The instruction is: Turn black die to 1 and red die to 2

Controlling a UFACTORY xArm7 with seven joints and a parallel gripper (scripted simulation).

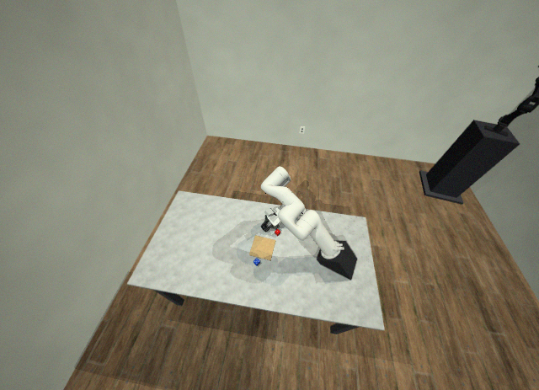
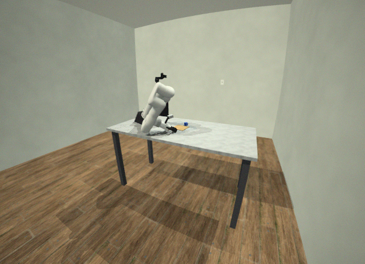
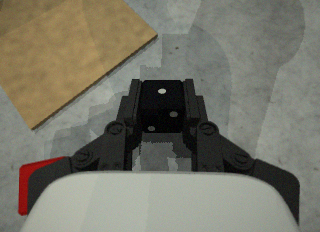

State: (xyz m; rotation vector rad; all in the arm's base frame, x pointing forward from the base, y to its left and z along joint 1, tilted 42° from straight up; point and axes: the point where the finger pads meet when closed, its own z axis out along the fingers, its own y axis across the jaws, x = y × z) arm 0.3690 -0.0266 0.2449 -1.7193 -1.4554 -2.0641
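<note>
Pale tabletop beneath tan mat.
</note>
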